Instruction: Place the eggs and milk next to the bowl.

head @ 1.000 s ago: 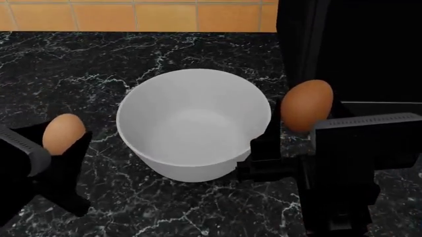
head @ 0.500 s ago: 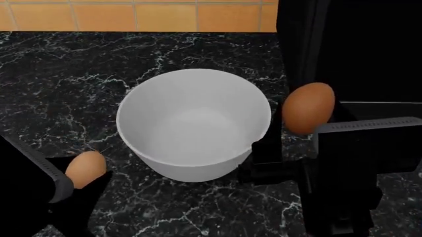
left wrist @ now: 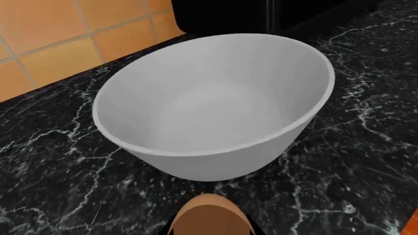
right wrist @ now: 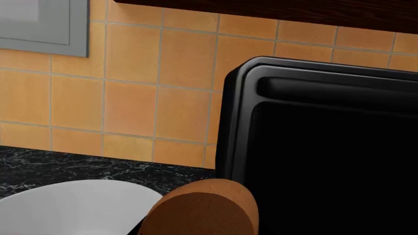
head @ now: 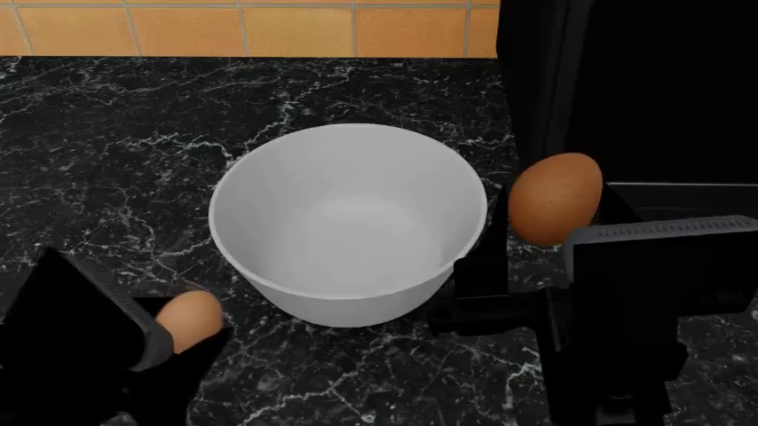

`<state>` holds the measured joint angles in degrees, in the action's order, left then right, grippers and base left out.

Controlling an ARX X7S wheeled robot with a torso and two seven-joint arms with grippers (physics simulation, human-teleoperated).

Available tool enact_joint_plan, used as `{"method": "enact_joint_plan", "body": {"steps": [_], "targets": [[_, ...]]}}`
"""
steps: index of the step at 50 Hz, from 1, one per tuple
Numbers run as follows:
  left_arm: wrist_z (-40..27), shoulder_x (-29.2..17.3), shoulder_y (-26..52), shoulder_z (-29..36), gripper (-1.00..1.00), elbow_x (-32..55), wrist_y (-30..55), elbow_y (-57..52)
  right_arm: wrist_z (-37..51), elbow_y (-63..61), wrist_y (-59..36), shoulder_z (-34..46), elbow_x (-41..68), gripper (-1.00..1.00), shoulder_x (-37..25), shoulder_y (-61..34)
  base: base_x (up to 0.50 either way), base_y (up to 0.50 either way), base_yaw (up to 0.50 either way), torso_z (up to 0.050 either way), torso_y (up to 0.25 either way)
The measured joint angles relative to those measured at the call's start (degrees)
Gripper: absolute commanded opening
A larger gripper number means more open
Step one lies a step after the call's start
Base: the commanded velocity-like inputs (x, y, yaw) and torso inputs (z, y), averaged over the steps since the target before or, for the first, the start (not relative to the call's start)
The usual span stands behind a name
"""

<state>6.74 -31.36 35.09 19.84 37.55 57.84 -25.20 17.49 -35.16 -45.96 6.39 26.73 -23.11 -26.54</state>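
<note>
Since earlier, the tan egg (head: pixel 190 319), clamped in the left pincer (head: pixel 160 342), was lowered to the bowl's (head: pixel 272 257) 7 o'clock; the brown egg (head: pixel 555 199) remains gripped by the right pincer (head: pixel 539 244).

Black marble surface (head: pixel 142 133) with white veins; orange tiled wall (right wrist: pixel 130 98) behind; black appliance (right wrist: pixel 326 147) against wall, grey panel (right wrist: pixel 39 24) higher up on the tiles
</note>
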Motion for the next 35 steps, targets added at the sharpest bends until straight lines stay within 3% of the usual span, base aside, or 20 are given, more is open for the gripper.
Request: {"method": "enact_joint_plan", "body": {"steps": [35], "targets": [[3.4, 2.8, 3.0, 6.9, -1.0, -4.9, -5.1, 9.5, 0.8, -0.5, -0.4, -0.1, 0.7, -1.0, -0.5, 0.0, 0.0, 0.0, 0.0, 0.0, 0.0]]}}
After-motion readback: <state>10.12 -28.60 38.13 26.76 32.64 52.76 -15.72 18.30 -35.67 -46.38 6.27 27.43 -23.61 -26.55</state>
